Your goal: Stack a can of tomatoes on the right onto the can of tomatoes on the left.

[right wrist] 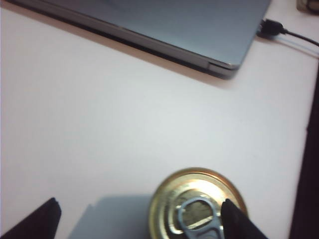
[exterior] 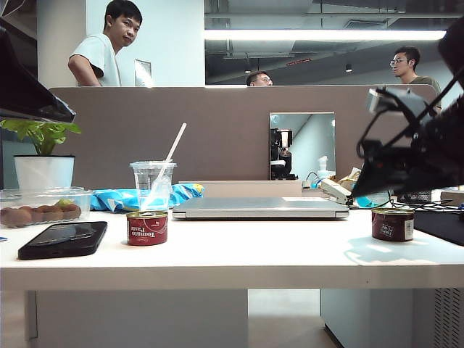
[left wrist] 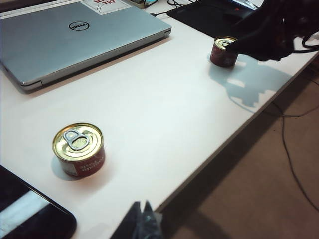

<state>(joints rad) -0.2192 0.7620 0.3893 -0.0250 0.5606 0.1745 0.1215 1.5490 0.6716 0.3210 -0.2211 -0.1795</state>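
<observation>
Above the right-hand tomato can [right wrist: 198, 205] your right gripper [right wrist: 144, 219] tilts down with its fingers [right wrist: 237, 219] spread wide and empty, the can sitting upright between them, nearer one fingertip, its gold pull-tab lid facing up. Your left gripper [left wrist: 142, 221] shows only dark fingertips pressed together, holding nothing, with the left tomato paste can [left wrist: 79, 150] upright on the white table [left wrist: 164, 114] just ahead of them.
</observation>
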